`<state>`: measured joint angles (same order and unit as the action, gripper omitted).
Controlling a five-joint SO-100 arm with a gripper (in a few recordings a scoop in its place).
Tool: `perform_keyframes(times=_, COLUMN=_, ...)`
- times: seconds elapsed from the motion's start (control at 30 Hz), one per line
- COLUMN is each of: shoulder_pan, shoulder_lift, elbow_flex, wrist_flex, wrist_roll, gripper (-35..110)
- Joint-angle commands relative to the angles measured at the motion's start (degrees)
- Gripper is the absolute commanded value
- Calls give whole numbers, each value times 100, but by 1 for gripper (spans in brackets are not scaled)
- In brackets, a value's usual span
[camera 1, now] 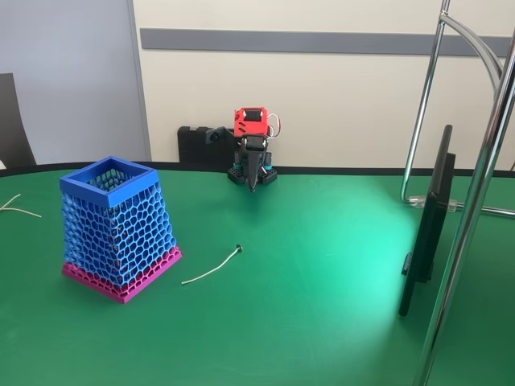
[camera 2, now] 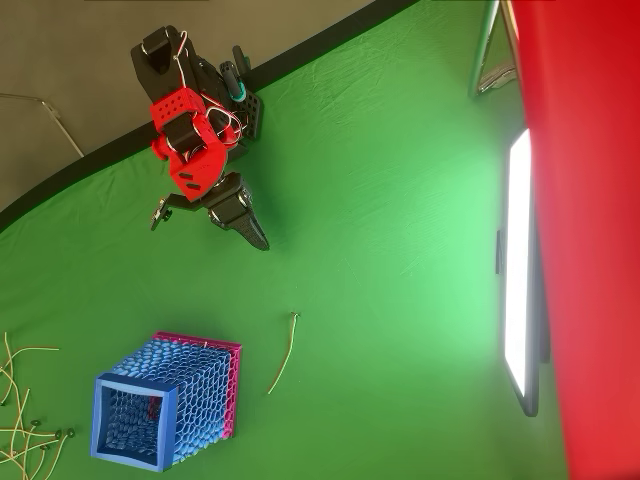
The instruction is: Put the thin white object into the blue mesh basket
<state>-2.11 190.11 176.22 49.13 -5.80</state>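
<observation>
The thin white object [camera 1: 211, 269] [camera 2: 285, 355] lies flat on the green table, its small dark knob at the end facing the arm. Just to its left in the fixed view stands the blue mesh basket [camera 1: 121, 233] [camera 2: 205, 395], upright on its pink base with the top open. My gripper [camera 1: 254, 183] [camera 2: 258, 238] hangs at the back of the table on the folded red and black arm. It points down toward the cloth, well away from the strand and the basket. Its jaws are shut with nothing between them.
A dark flat screen [camera 1: 430, 225] [camera 2: 520, 270] stands on edge at the right, next to chrome stand tubes [camera 1: 475, 201]. Several pale strands [camera 1: 12, 207] [camera 2: 25, 420] lie at the table's left edge beyond the basket. A black box [camera 1: 197, 145] sits behind the arm.
</observation>
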Motion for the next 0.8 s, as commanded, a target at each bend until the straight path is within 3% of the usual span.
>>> perform_keyframes(times=0.0, shoulder_pan=-246, shoulder_lift=35, elbow_flex=44, wrist_flex=62, wrist_roll=-158, gripper=1)
perform_keyframes(times=0.77, shoulder_pan=-246, shoulder_lift=35, elbow_flex=44, wrist_flex=70, wrist_roll=-105, gripper=1)
